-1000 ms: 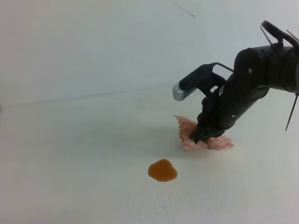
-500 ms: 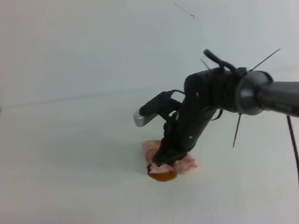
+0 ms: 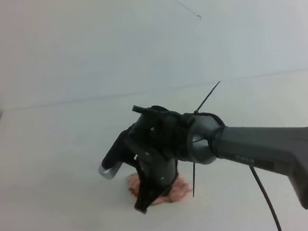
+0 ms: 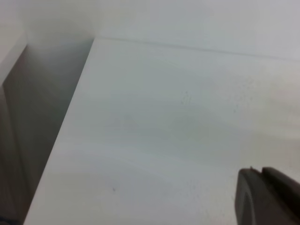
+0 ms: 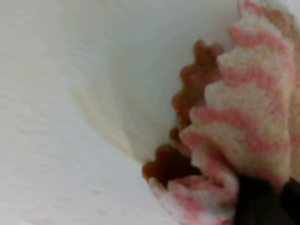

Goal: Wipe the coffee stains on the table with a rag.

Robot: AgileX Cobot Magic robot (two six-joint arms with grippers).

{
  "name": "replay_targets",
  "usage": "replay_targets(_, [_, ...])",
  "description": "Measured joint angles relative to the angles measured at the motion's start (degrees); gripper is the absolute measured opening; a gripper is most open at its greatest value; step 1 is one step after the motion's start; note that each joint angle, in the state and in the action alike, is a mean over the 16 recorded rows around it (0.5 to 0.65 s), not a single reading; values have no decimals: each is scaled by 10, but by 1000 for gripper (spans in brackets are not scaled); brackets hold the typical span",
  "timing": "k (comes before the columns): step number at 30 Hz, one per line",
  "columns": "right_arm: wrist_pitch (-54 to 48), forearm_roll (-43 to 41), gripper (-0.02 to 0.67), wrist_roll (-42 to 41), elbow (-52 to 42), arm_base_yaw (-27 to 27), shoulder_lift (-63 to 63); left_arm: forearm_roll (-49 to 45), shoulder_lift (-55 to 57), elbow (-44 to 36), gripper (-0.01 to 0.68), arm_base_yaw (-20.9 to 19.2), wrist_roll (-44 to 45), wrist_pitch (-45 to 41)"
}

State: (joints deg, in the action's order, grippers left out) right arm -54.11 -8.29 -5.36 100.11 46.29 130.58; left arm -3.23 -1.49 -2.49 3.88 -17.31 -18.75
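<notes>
The right hand (image 3: pixel 143 204) reaches across to the middle of the white bench (image 3: pixel 49 158), clenched on the pink-and-white zigzag rag (image 3: pixel 175 190) and pressing it flat onto the surface. In the right wrist view, the coffee stains (image 5: pixel 166 164) show as dark brown liquid soaking the rag's scalloped edge, with a faint yellowish smear beside it. The left hand (image 4: pixel 269 197) shows only a dark corner; its state cannot be told.
</notes>
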Motion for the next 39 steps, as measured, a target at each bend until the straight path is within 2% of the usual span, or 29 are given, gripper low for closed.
replay_targets(4, [-31, -80, -2, 62, -28, -13, -11, 1, 0, 0, -3, 0, 0, -1])
replay_targets(8, [-48, -120, -2, 107, -59, -38, -24, 1, 0, 0, -3, 0, 0, -1])
replay_targets(16, [8, -75, -2, 131, -102, -59, -42, 0, 0, 2, -3, 0, 0, -1])
replay_targets(21, [69, -5, -2, 111, -101, -32, -44, 0, 0, 2, -3, 0, 0, -1])
replay_targets(29, [130, 77, -1, 69, -99, 44, -43, 0, 0, 2, -3, 0, 0, 1])
replay_targets(34, [97, 76, -2, 39, -99, 86, -43, 0, 0, 0, -3, 0, 0, 1])
replay_targets(39, [37, 3, -2, 38, -103, 107, -43, 0, 1, 2, -3, 0, 0, 0])
